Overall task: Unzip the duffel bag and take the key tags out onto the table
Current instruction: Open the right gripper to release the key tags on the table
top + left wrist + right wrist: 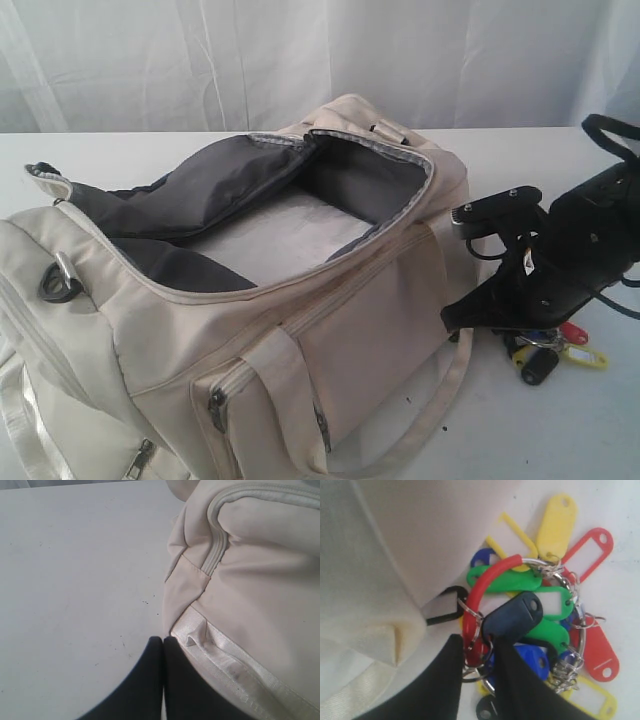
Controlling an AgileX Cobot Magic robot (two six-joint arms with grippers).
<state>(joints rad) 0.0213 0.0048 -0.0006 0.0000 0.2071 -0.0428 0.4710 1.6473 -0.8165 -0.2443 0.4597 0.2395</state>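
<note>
Now R gripper (480, 646) clamps tags (520, 582) on table (575, 435), lower right of frame; L gripper (163, 641) closed beside unzipped bag (370, 330).

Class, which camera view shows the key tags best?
The right wrist view: the key tags fill it, colours and rings clear. The exterior view shows them small, half hidden under the right arm. The left wrist view shows none.

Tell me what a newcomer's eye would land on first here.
The duffel bag fills the left and middle of the exterior view, its top gaping open on grey lining. Right of it, the bright key tags lie on the white table, with the right gripper straddling their rings.
</note>
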